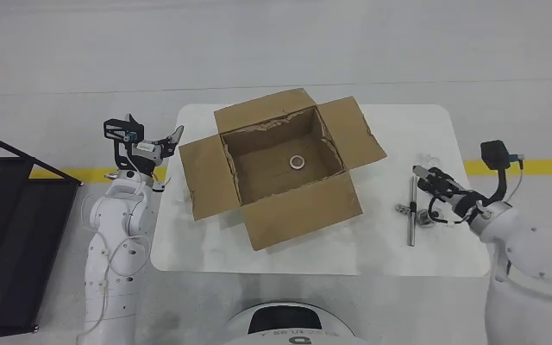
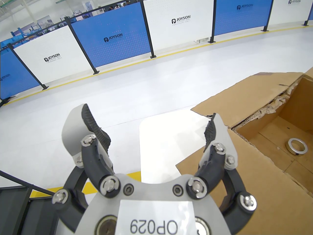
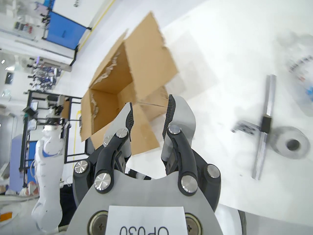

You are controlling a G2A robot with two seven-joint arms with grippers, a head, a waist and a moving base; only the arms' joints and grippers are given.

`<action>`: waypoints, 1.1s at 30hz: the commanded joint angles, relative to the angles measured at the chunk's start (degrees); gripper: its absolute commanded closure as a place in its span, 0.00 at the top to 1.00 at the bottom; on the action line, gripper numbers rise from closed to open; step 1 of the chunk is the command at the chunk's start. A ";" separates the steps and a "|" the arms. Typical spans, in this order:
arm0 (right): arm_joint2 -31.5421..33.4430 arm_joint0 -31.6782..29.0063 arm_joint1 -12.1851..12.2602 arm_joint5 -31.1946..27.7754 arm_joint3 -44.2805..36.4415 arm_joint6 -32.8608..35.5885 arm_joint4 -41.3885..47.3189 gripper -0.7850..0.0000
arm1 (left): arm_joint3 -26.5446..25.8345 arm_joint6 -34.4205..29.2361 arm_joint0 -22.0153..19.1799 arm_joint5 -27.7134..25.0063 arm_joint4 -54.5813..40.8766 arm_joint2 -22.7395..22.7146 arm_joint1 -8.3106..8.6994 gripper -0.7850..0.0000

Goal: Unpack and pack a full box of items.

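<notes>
Left claw [image 2: 149, 118], spread wide and empty, hangs off the worktop's [image 1: 405, 129] left edge beside the open brown cardboard box [image 1: 297, 216]. One silver metal ring [image 1: 297, 162] lies flat on the box floor. To lift it well I should drop straight in, clear of the walls, and pinch across its rim. Right claw [image 3: 150, 108], partly open and empty, hovers by the right edge, near a grey metal bar [image 1: 412, 211].
</notes>
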 commanded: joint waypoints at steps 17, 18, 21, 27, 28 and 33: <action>-4.83 9.40 3.21 20.55 18.58 12.16 -27.42 1.00 | 0.00 0.00 0.00 -0.02 0.00 0.00 0.00 1.00; -5.42 10.36 3.30 20.39 20.02 12.31 -27.83 1.00 | 0.00 0.00 0.00 -0.02 0.00 0.00 0.00 1.00; -6.28 12.10 3.54 19.94 22.97 12.77 -28.72 1.00 | 0.00 0.00 0.00 -0.02 0.00 0.00 0.00 1.00; -7.56 13.77 3.77 19.70 27.12 13.01 -30.34 1.00 | 0.00 0.00 0.00 -0.02 0.00 0.00 0.00 1.00; -7.75 13.96 3.80 19.57 27.52 13.14 -30.56 0.97 | 0.00 0.00 0.00 -0.02 0.00 0.00 0.00 1.00; -8.46 14.74 3.83 19.34 29.07 13.38 -31.21 0.71 | 0.00 0.00 0.00 -0.02 0.00 0.00 0.00 1.00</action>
